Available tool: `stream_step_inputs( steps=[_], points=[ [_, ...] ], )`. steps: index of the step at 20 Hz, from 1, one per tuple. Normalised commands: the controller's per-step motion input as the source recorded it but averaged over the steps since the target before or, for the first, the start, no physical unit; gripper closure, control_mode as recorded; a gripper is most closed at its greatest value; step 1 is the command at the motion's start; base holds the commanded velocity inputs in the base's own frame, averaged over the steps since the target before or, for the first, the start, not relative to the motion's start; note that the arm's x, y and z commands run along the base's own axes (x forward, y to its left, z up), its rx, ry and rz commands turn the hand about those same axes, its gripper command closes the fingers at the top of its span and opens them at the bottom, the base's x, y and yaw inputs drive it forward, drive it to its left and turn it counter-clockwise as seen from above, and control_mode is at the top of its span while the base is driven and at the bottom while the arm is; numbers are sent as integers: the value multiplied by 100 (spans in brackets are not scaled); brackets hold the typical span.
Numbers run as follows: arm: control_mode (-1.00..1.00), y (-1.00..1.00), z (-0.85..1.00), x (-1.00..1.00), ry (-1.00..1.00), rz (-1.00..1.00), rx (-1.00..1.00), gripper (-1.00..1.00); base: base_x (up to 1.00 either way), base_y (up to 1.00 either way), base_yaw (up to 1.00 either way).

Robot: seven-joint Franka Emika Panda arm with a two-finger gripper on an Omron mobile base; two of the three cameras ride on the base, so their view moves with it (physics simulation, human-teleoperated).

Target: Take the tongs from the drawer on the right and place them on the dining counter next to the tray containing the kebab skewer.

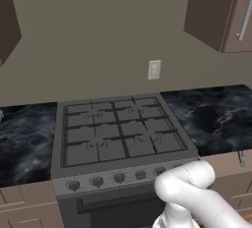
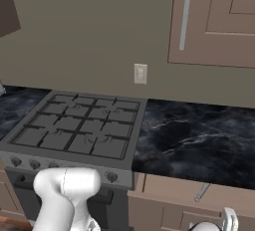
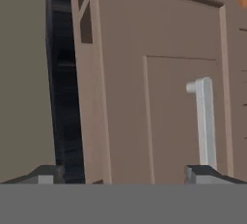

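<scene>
Reaching for the drawer [image 3: 159, 73], we keep the gripper [image 3: 128, 172] spread wide, needing to centre on the tongs before closing.

Only the silver handle [image 3: 206, 121] juts from the flat drawer [image 3: 159, 97] front.

A light-brown matt wooden drawer front [image 3: 164, 97] with a smooth silver metal bar handle [image 3: 206, 121] is seen beneath a glossy black white-veined marble counter [image 2: 199, 140].

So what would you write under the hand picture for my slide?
Open tool faces a brown drawer front, one tip near its silver handle.
</scene>
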Motion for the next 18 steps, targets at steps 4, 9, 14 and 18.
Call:
stream_step_inputs(
  steps=[4, 9, 14, 18],
  points=[
    [-100, 0, 14, 12, 15, 0, -1, -100, 0, 0, 0],
    [-100, 0, 12, 17, 18, 0, -1, -100, 0, 0, 0],
    [-100, 0, 9, 20, 20, 0, -1, -100, 0, 0, 0],
    [-100, 0, 3, 22, 21, 0, 0, -100, 0, 0, 0]
  ],
)
